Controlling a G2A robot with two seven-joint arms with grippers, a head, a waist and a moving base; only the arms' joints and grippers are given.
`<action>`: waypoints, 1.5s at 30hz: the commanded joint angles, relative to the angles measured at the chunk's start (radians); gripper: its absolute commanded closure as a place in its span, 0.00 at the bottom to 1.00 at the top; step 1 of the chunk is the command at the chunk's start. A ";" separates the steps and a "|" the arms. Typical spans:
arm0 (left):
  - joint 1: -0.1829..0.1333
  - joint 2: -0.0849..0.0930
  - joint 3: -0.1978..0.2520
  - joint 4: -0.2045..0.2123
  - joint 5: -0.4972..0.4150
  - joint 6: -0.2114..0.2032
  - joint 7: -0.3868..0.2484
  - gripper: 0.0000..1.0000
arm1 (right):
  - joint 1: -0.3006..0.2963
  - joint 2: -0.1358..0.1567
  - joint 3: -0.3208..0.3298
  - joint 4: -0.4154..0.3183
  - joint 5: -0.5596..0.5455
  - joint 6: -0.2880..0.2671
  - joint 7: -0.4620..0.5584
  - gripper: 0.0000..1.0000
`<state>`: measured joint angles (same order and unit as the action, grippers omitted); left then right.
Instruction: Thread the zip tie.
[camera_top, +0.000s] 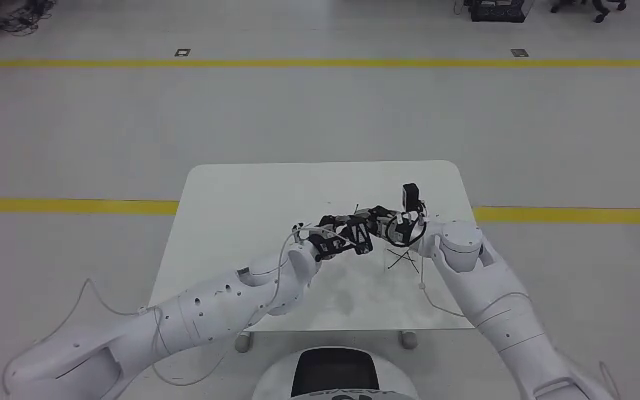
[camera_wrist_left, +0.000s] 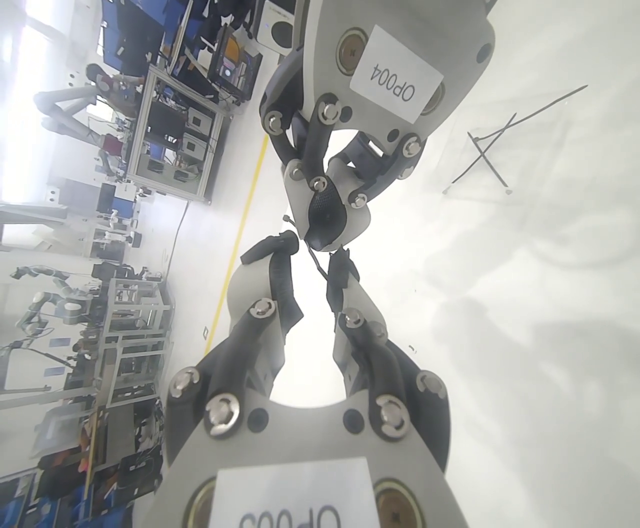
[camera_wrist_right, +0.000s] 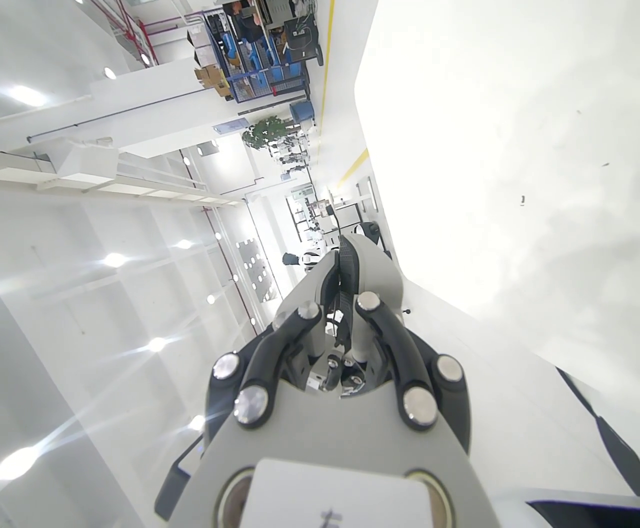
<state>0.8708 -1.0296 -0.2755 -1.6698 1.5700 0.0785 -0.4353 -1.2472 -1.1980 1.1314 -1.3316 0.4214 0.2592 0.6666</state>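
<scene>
Claws tip to tip just beyond the loose zip ties (camera_top: 401, 262)
The right claw (camera_wrist_left: 325, 239), pinched on a zip tie (camera_wrist_left: 316, 261), almost touches the left claw (camera_wrist_left: 312, 255), and that strand crosses the gap between the left claw's spread fingers. The right arm (camera_top: 470, 265) flanks the loose zip ties on their right; the left arm (camera_top: 250, 285) runs in from their near left. Far and left of them the worktop (camera_top: 250, 200) lies open for a pass.

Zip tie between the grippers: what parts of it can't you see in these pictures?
- Left wrist view: the shut fingers of the right gripper hide most of the zip tie; whether it's threaded can't be told.
- Right wrist view: the same fingers cover part of it.
- Top view: all but a thin end of it is hidden between the left gripper and the right one.
</scene>
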 joint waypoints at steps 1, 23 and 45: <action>-0.001 0.000 0.002 0.000 0.000 0.001 -0.001 0.82 | -0.001 0.000 -0.001 -0.002 -0.001 0.000 -0.001 1.00; -0.011 -0.001 0.016 0.006 0.000 0.002 -0.004 0.87 | 0.001 0.001 -0.007 -0.001 -0.008 -0.010 0.010 1.00; -0.015 -0.003 0.020 0.012 0.000 0.008 0.003 1.00 | 0.000 0.002 -0.005 -0.003 -0.009 -0.005 0.004 0.00</action>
<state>0.8543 -1.0336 -0.2529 -1.6584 1.5700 0.0843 -0.4331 -1.2471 -1.1959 1.1252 -1.3350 0.4105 0.2533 0.6717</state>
